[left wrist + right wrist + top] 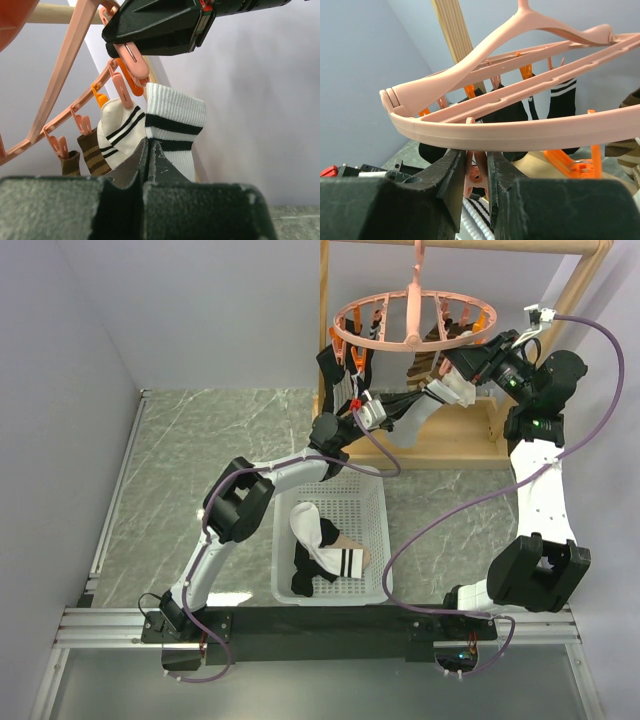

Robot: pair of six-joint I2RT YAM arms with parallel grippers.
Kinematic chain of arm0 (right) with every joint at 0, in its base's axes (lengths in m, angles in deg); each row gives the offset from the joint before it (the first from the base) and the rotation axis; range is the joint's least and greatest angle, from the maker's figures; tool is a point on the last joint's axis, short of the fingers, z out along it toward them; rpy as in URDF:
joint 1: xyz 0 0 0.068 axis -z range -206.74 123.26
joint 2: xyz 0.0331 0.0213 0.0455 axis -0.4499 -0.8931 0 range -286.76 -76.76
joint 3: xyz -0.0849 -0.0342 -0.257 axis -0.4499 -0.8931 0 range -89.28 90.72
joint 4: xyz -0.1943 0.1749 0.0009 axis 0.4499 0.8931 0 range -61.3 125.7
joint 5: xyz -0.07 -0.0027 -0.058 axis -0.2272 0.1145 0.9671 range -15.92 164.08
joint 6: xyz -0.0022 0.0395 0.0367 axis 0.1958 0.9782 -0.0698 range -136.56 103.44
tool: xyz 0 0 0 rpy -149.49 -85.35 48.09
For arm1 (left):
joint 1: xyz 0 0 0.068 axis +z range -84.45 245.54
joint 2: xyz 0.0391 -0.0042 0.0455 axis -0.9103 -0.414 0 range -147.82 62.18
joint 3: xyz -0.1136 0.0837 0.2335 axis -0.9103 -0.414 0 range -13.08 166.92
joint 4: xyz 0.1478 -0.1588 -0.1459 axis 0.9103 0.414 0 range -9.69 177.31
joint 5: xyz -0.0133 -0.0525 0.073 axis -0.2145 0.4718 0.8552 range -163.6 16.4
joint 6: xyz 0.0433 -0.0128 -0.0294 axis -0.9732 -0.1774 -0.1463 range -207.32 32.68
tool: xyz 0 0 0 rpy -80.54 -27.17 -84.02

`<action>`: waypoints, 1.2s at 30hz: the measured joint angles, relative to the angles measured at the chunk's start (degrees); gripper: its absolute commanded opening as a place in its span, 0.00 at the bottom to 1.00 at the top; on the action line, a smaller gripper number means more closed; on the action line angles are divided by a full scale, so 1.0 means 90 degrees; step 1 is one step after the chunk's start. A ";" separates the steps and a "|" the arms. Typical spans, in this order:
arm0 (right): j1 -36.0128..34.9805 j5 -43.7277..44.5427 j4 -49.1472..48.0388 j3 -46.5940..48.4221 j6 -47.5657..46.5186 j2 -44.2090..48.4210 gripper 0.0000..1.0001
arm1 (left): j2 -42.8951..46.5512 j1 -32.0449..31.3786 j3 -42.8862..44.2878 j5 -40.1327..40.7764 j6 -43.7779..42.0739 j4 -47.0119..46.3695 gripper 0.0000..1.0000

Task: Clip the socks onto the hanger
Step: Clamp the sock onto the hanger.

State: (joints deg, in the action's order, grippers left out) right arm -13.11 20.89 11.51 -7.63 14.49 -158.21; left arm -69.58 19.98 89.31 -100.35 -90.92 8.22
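The pink ring hanger (372, 338) hangs from the wooden rack. My right gripper (462, 358) is at its right rim, shut on a pink clip (479, 170) just under the ring (520, 131). My left gripper (398, 408) is shut on a white sock with black stripes (432, 402) and holds it up toward that clip. In the left wrist view the sock's cuff (175, 120) stands right below the squeezed clip (131, 56). Other socks hang from clips: a white striped one (116, 131), a brown striped one (92, 150) and black ones (506, 109).
A white perforated basket (378, 502) sits between the arm bases, holding several loose socks (325, 548). The light wooden rack (325, 330) stands at the back, its base board (450, 448) on the marble table. Grey walls close in the left and back.
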 measured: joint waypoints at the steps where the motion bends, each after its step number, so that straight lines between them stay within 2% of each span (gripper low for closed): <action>1: 0.0000 -0.0005 0.0000 0.0000 0.0000 -0.0007 0.00 | -0.0010 0.0000 0.0000 -0.0002 0.0000 -0.0012 0.01; 36: 0.0000 -0.0270 -0.0335 -0.0039 -0.0046 -0.0044 0.00 | -0.0046 0.0100 0.0284 -0.0087 0.0216 -0.0044 0.01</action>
State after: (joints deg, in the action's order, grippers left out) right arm -13.11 18.47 8.49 -7.98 14.07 -158.61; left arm -70.00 20.88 91.86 -101.13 -88.97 7.82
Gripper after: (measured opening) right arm 0.266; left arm 0.018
